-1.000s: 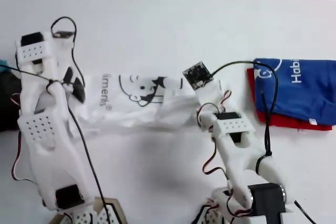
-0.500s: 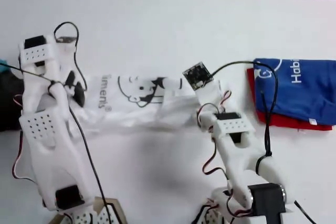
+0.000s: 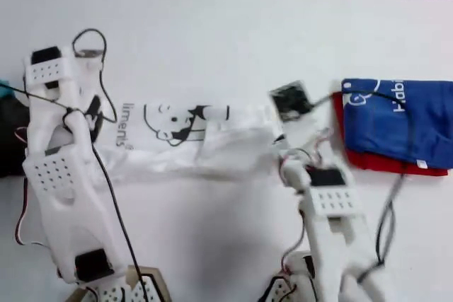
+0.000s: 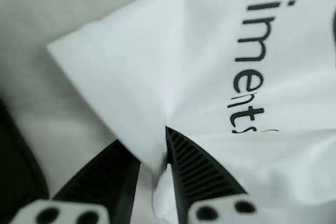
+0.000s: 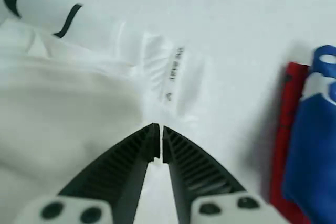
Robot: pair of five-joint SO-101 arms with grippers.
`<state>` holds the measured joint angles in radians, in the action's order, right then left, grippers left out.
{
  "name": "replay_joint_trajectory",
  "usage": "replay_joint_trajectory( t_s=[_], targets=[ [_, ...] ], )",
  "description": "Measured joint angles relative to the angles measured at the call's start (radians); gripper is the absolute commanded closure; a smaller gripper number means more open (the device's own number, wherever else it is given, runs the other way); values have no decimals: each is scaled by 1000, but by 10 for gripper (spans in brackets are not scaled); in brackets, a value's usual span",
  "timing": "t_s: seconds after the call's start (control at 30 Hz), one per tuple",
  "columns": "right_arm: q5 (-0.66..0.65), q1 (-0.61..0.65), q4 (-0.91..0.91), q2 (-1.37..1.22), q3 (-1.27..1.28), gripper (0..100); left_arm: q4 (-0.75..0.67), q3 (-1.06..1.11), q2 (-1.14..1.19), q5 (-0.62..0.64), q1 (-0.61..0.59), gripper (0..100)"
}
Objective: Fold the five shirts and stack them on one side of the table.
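White shirt (image 3: 191, 139): half-folded, stretched across bench (image 3: 212, 33) centre.
Left jaws: clamped on its 9 o'clock fold.
Right jaws: closed, empty, near its 3 o'clock hem.
Stack: blue shirt (image 3: 403, 118) laid over red shirt (image 3: 354, 155), 3 o'clock.
Progress: two judged stacked, third underway.

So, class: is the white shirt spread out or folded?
Folded lengthwise: the white shirt lies as a narrow band with overlapping layers.

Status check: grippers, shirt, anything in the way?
Left gripper shut on one end of white shirt. Right gripper shut, empty, near the other end. Blue shirt stacked on red shirt, close beside right arm.
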<state>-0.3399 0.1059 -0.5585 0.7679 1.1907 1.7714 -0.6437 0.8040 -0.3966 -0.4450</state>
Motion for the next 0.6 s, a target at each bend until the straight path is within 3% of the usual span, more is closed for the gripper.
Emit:
replay_joint_trajectory(
  t_s=[0.27,0.6],
  targets=[
    [14,-114,124,261,224,978,0,203,-338,0,84,976],
    [25,-236,203,215,272,978,0,304,-686,0,560,976]
  ],
)
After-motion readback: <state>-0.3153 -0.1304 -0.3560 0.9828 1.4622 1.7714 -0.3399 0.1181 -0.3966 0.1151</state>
